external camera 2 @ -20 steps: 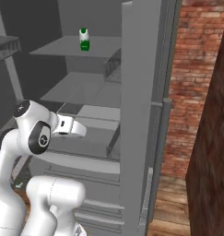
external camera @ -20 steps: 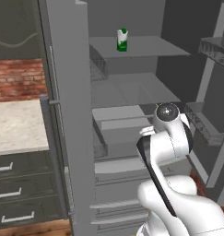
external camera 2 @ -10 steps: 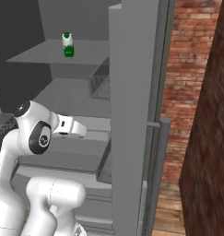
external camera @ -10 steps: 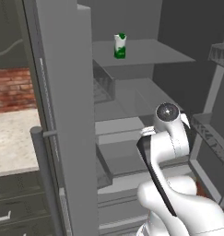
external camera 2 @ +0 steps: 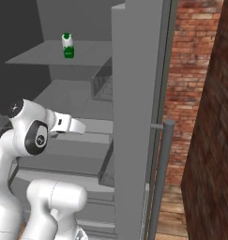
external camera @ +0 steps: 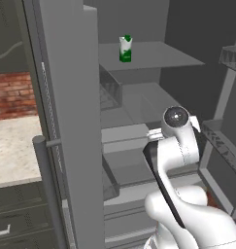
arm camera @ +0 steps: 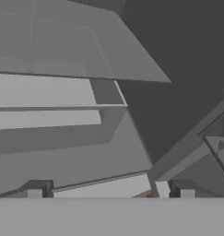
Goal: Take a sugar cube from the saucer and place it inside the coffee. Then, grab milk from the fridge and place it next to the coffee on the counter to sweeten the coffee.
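where shelved, one milk (external camera: 125, 48)

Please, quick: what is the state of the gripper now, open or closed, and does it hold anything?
Gripper: open, jaws spread wide, holding nothing; the milk stands on the upper fridge shelf.

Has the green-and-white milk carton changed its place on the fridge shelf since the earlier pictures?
No. The green-and-white gabled milk carton stands at the same spot near the front edge of the grey upper fridge shelf; only the camera moved.
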Controlling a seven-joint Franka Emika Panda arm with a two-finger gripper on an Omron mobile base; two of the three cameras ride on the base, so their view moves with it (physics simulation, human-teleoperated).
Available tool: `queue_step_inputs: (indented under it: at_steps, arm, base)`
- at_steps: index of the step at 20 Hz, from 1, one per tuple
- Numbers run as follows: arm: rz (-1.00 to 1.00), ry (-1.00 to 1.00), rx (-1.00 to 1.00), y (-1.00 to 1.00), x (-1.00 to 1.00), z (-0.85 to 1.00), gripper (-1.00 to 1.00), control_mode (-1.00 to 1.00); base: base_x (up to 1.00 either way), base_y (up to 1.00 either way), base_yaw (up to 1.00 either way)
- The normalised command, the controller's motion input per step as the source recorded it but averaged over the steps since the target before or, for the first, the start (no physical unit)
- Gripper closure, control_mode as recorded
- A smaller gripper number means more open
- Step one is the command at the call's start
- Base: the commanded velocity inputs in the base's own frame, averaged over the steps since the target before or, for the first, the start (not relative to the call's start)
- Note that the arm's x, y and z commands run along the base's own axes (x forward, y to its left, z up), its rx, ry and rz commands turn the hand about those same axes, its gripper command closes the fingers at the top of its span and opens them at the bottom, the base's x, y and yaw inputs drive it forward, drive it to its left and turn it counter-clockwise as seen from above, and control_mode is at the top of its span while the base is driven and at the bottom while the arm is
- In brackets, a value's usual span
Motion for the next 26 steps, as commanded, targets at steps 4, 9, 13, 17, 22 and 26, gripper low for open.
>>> queue_step_inputs:
  at_steps: [4, 9, 13, 17, 22, 26]
  arm:
    - [0.0, -0.2, 0.0, 0.0, 0.02, 0.82, -1.0, -1.0]
    - [0.02, -0.21, 0.0, 0.19, 0.0, 0.72, -1.0, -1.0]
    - [0.03, -0.15, 0.0, 0.31, 0.09, 0.57, -1.0, -1.0]
    - [0.02, -0.08, 0.06, 0.12, 0.15, 0.66, -1.0, -1.0]
    - [0.07, -0.02, 0.09, 0.13, 0.11, 0.58, -1.0, -1.0]
    - [0.12, -0.01, 0.09, 0.15, 0.1, 0.46, -1.0, -1.0]
  base:
    - [0.0, 0.0, 0.0]
    - [0.0, 0.0, 0.0]
    - [0.0, 0.0, 0.0]
    - [0.0, 0.0, 0.0]
    - [0.0, 0.0, 0.0]
    - [0.0, 0.0, 0.0]
